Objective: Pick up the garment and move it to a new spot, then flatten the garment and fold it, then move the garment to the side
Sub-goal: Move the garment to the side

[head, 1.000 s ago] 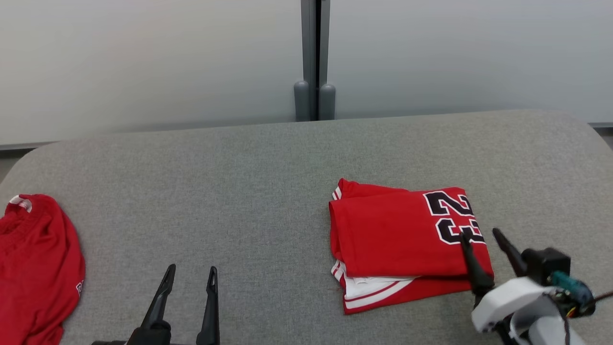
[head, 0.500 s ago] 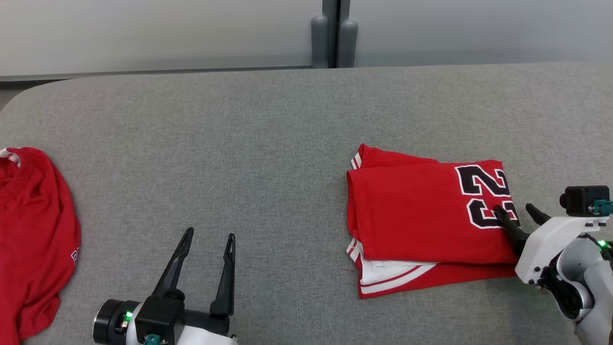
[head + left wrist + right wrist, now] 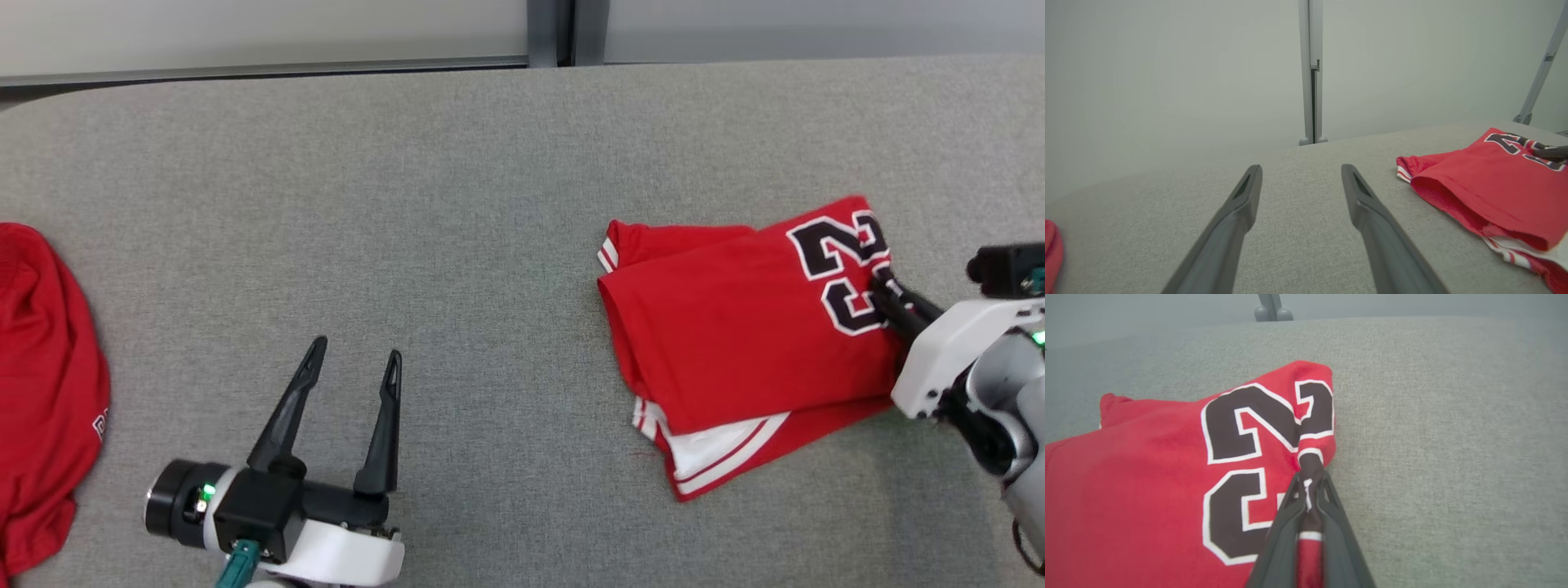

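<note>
right gripper (image 3: 883,284) clamped on right edge of folded numbered jersey (image 3: 735,327) | left gripper (image 3: 356,349) wide open, empty | step: probably moving aside | next: slide right, keep folds

The right gripper (image 3: 885,285), a second ago spread open above the folded red number-23 jersey (image 3: 735,327), has come down. Its jaws have closed on the jersey's right edge, pinching a ridge of cloth by the numerals. The jersey has swung round, its numbered corner now farther back on the worktop (image 3: 457,204). The head camera has tilted downward.
</note>
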Available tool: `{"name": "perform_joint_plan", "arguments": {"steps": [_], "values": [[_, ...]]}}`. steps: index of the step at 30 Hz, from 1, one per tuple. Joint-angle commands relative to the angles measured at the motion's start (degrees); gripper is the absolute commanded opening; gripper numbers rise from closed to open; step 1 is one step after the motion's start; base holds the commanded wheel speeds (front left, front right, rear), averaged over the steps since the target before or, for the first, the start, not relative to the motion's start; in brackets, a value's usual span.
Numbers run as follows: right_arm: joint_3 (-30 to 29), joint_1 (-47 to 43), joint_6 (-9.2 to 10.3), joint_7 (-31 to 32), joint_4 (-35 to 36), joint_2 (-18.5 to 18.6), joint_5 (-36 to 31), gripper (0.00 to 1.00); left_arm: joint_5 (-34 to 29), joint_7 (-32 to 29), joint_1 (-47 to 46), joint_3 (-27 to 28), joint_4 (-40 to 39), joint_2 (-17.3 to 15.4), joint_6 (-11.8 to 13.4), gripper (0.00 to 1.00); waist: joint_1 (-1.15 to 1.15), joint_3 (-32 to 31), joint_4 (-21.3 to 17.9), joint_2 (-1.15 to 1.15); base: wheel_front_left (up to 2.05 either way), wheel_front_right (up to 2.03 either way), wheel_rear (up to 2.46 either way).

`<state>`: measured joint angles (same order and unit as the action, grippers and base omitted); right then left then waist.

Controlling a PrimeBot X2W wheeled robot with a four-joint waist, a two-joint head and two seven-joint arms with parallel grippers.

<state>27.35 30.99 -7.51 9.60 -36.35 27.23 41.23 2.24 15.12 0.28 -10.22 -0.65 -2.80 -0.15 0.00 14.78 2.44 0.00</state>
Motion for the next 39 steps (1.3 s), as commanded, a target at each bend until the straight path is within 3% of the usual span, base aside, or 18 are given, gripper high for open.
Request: {"name": "perform_joint_plan", "arguments": {"steps": [1, 14, 21, 33, 34, 35, 39], "values": [[-0.14, 2.48, 0.04, -1.02, 0.19, 1.24, -0.45, 0.0, 0.05, -0.01, -2.07, 0.37, -1.75, -0.2, -0.46, 1.0, 0.0, 2.09, -0.98, 0.0, 0.0, 0.0, 0.0], [-7.2, 19.91, 0.04, -7.62, -5.55, 10.06, -6.57, 0.0, -2.56, -0.01, -9.45, -1.72, -14.64, -2.56, -3.76, 1.0, 0.0, 15.87, -4.18, 0.0, 0.0, 0.0, 0.0], [-12.8, 23.95, 0.04, -9.27, -7.81, 15.59, -11.66, 0.0, -3.13, 0.0, -11.7, -3.14, -19.17, -3.61, -4.41, 1.0, 0.0, 20.58, -5.52, 0.0, 0.0, 0.0, 0.0], [-20.31, 26.22, 0.04, -9.15, -7.09, 19.79, -21.34, 0.0, -3.24, 0.0, -14.0, -4.13, -20.61, -5.45, -4.19, 1.0, 0.0, 24.1, -5.49, 0.0, 0.0, 0.0, 0.0], [-21.44, 26.42, 0.05, -9.09, -7.22, 19.93, -22.93, 0.15, -3.09, 0.0, -14.06, -4.19, -20.42, -5.51, -4.07, 1.0, 0.0, 24.16, -5.34, 0.0, 0.0, 0.0, 0.0], [-22.82, 26.66, 0.05, -9.29, -7.39, 19.84, -24.31, 1.0, -3.01, 0.0, -14.04, -4.3, -20.21, -5.53, -3.95, 1.0, 0.0, 24.18, -5.16, 0.0, 0.0, 0.0, 0.0], [-27.25, 25.72, 0.04, -10.65, -7.33, 17.59, -32.54, 1.0, -2.69, 0.0, -14.42, -4.91, -19.32, -4.94, -3.4, 1.0, 0.0, 22.87, -3.88, 0.0, 0.0, 0.0, 0.0]]}}
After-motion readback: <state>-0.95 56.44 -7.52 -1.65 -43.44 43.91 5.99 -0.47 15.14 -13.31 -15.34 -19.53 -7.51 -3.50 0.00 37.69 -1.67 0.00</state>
